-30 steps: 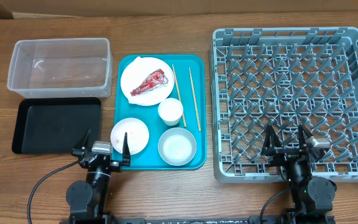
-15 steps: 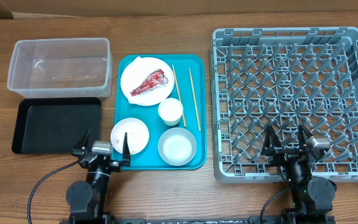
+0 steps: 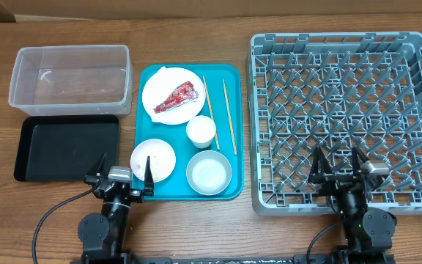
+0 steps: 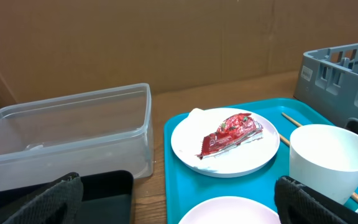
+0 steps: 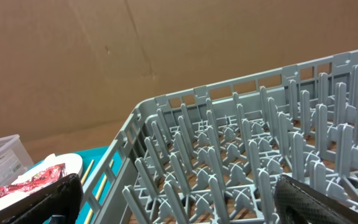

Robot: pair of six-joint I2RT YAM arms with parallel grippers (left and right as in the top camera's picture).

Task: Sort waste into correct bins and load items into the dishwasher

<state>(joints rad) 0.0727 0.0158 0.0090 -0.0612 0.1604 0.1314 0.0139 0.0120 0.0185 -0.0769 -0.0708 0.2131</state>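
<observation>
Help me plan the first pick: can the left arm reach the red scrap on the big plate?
Probably yes. The red scrap lies uncovered on the large plate. The left gripper, open, sits by the near edge of the teal tray; only the low small plate lies between.

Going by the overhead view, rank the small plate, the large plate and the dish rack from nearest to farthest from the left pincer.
1. Small plate: just right of the left pincer, at the near end of the teal tray.
2. Large plate: at the tray's far end.
3. Dish rack: far across on the right.
</observation>
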